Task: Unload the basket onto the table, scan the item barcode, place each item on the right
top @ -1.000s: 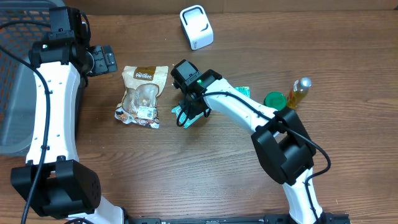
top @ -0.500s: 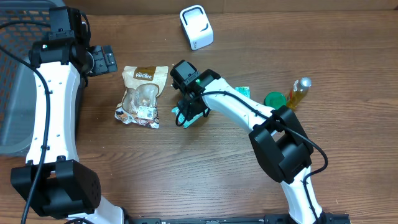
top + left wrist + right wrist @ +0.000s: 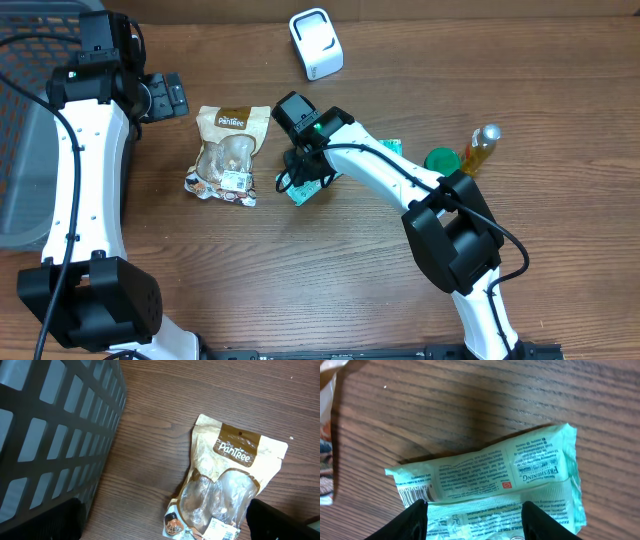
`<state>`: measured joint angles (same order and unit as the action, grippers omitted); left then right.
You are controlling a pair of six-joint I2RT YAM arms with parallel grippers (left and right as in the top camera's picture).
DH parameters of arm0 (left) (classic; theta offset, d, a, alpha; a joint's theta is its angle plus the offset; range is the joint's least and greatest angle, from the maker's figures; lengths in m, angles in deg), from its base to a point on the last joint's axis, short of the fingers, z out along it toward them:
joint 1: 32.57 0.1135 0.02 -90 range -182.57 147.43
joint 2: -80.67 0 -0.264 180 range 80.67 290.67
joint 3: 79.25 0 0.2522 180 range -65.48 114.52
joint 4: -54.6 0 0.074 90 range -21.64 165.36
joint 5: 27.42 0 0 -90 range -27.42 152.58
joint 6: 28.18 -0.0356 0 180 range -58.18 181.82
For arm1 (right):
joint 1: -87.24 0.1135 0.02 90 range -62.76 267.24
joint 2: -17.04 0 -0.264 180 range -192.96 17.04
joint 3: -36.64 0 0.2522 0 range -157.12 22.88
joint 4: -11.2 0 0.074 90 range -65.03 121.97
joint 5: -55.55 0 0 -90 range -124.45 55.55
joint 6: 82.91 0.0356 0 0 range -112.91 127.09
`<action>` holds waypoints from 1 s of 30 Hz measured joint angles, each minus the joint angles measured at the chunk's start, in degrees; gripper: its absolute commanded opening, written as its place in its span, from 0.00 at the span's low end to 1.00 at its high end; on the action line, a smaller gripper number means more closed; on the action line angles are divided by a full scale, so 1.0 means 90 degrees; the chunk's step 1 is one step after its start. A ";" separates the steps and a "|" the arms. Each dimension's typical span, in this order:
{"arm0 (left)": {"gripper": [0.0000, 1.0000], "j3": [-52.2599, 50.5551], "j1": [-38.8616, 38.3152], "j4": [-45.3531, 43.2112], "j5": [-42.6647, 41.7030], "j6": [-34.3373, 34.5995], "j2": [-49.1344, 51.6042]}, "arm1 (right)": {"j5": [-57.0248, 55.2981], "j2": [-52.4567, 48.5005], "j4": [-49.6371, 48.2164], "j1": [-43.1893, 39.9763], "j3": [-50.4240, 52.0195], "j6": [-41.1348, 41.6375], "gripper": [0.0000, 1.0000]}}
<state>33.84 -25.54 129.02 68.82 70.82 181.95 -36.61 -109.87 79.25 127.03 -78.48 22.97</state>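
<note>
Two fingers (image 3: 415,521) spread, right hand (image 3: 473,510) pitched down over green packet (image 3: 520,465).

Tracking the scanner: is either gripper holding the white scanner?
No, the white scanner stands alone, untouched, well apart from the left gripper and the right gripper.

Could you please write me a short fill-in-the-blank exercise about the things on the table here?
The brown snack pouch is printed with the brand name ____. The packet lying below the right gripper is pale ____ in colour. The dark basket stands on the robot's ____ side.
Missing words: PanTree; green; left.
</note>
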 measured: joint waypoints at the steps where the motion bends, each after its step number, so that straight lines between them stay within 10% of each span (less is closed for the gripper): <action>1: 1.00 0.0000 0.0000 0.0000 0.0000 0.0000 0.0000 | 0.0007 0.0000 0.0005 0.0007 0.0000 0.0117 0.57; 10: 0.99 0.0000 0.0000 0.0000 0.0000 -0.0002 0.0000 | 0.0032 0.0000 0.0029 0.0007 0.0000 0.0520 0.61; 21: 1.00 0.0000 0.0000 0.0000 0.0000 0.0000 0.0000 | 0.0342 0.0126 0.0267 -0.0046 0.0000 0.0631 1.00; 30: 1.00 0.0000 0.0000 0.0000 0.0000 0.0000 0.0002 | 0.0406 0.0391 0.0304 -0.0257 0.0000 0.0590 1.00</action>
<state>33.84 -25.54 129.02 68.82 70.82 181.97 -32.96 -106.35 81.98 124.71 -78.48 28.28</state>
